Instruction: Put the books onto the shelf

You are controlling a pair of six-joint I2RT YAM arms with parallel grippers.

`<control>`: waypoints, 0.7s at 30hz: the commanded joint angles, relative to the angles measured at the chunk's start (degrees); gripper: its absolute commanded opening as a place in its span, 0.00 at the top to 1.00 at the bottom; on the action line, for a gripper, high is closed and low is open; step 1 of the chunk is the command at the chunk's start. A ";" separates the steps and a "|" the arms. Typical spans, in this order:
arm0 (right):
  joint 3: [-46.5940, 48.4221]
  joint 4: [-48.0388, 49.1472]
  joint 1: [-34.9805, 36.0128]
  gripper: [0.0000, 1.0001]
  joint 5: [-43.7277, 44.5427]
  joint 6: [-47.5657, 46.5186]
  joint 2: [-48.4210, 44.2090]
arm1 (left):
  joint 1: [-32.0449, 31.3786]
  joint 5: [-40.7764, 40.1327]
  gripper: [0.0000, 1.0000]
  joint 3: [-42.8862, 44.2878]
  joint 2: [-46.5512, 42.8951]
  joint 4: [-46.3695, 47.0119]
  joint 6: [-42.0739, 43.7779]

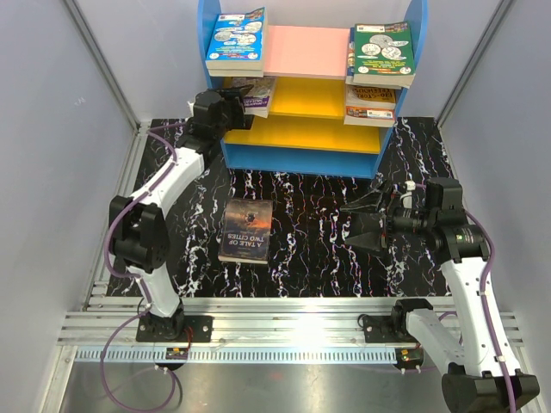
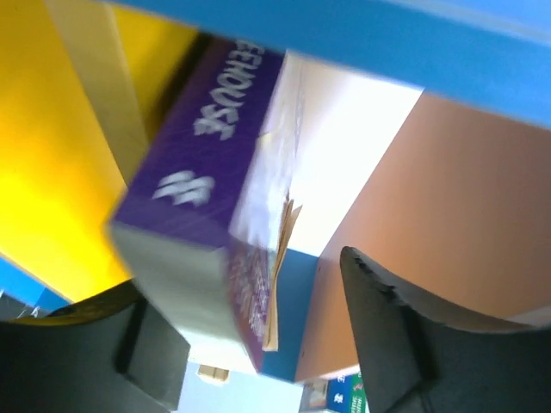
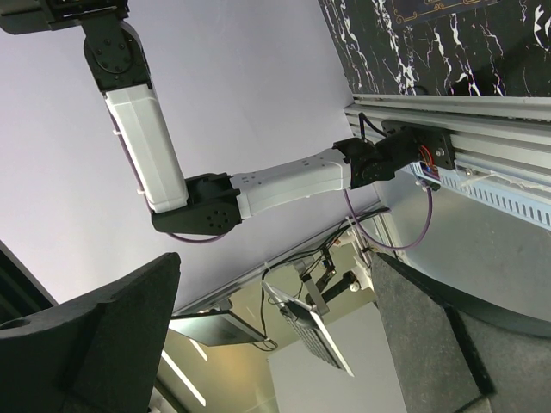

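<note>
The shelf [image 1: 303, 52] stands at the back, with blue sides, a pink top board and yellow lower boards. A blue coin book [image 1: 236, 40] and a green coin book [image 1: 384, 52] lie on its top, and more books [image 1: 370, 103] are stacked on the right of the middle board. My left gripper [image 1: 238, 107] is at the left end of the middle board. It is open around a purple Treehouse book [image 2: 207, 146], with a gap to the right finger [image 2: 405, 335]. A dark brown book [image 1: 246, 230] lies flat on the table. My right gripper [image 1: 366, 215] hovers open and empty over the table.
The black marbled table top [image 1: 310, 215] is fenced by grey walls left and right. An aluminium rail [image 1: 284, 331] with both arm bases runs along the near edge. In the right wrist view the left arm [image 3: 146, 129] stretches across in front of the wall.
</note>
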 commanded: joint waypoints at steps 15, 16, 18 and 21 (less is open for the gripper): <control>0.31 1.01 -0.24 0.00 -2.68 -0.48 -3.45 | 0.93 15.40 0.01 3.01 -3.63 -14.97 2.65; 0.31 0.84 -0.24 0.00 -2.86 -0.39 -3.54 | 0.93 15.15 0.01 2.84 -4.07 -15.41 3.44; 0.40 0.66 -0.15 0.00 -3.12 -0.66 -3.98 | 0.93 13.92 0.01 1.35 -7.04 -15.77 6.33; 0.84 -0.22 -0.15 0.00 -3.47 -1.45 -4.33 | 1.45 13.12 0.01 -3.83 -12.66 -12.09 12.05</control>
